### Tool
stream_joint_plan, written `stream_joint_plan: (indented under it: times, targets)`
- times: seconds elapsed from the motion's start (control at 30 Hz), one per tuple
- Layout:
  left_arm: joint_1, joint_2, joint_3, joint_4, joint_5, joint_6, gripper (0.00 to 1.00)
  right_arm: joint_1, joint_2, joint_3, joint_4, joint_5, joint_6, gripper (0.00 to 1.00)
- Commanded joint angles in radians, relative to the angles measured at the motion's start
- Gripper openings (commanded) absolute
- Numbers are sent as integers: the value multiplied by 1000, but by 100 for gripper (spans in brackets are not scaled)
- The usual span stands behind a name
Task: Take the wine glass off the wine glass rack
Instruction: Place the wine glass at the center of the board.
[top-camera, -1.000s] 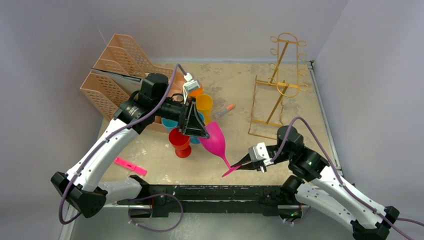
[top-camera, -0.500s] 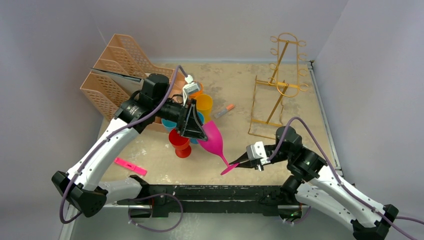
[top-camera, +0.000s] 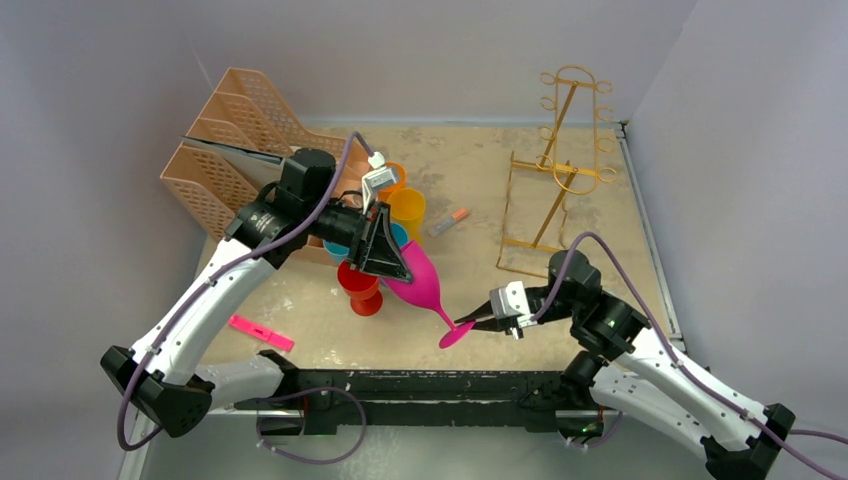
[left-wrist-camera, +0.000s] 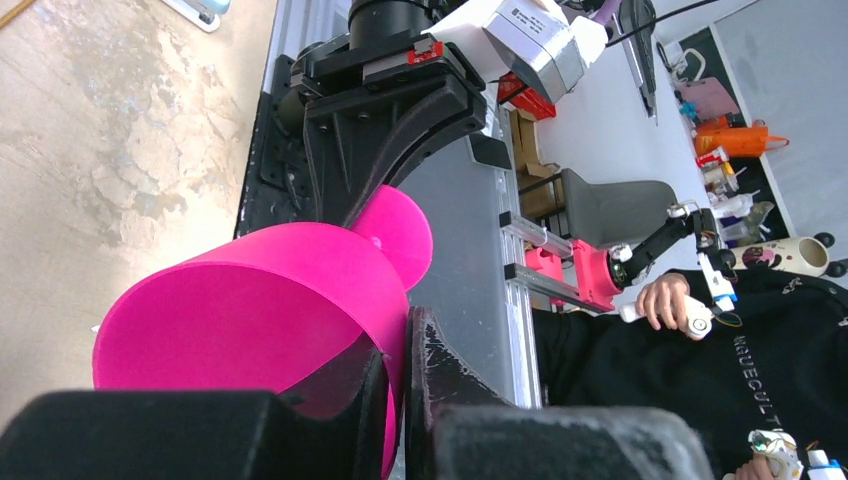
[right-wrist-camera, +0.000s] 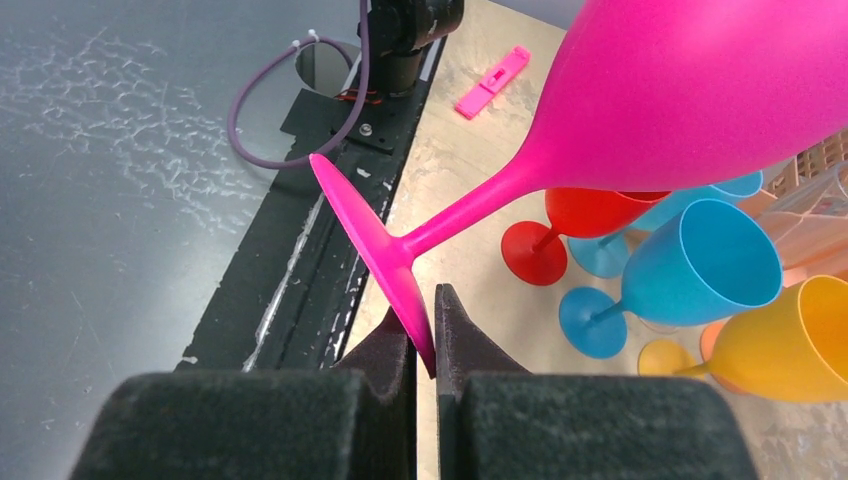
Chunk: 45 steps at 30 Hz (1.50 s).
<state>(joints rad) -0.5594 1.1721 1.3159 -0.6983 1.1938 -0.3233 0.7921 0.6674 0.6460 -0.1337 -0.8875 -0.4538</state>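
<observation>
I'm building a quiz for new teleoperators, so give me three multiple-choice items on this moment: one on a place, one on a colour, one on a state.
1. Where does the wine glass rack stand?
A. on the far right part of the table
B. at the near left corner
C. inside the file organiser

2. What colour is the held wine glass?
A. blue
B. pink
C. yellow

3. How is the right end effector?
A. open over the rack
B. open and empty
C. shut on the glass's foot

Answers:
1 A, the gold wire stand rises near the right wall.
2 B, the tilted bowl and foot are pink.
3 C, it pinches the foot's edge while the left end effector grips the bowl's rim.
</observation>
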Motion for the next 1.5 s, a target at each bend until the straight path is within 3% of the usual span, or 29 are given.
stream_joint_plan:
  times: [0.0, 0.37, 0.63, 1.2, 1.27, 1.33, 1.47]
  targets:
    - [-9, -30, 28, 0, 53, -3, 0, -17, 2, 24, -18, 124, 54, 0]
    - [-9, -45, 17, 37, 51, -25, 0, -17, 5, 30, -23, 103, 88, 5]
    - [-8, -100, -39, 239, 99, -145, 0, -17, 1, 30, 21, 112, 168, 27]
    - [-10, -94, 13, 121, -15, -88, 0, -17, -7, 13, 130, 165, 370, 56]
    - [-10, -101, 35, 89, -50, -68, 0, -17, -11, 14, 131, 161, 376, 67]
    - [-10, -100, 53, 45, -82, -52, 0, -17, -17, 11, 131, 172, 383, 70]
    - [-8, -110, 77, 14, -146, -37, 0, -17, -23, 19, 120, 326, 469, 76]
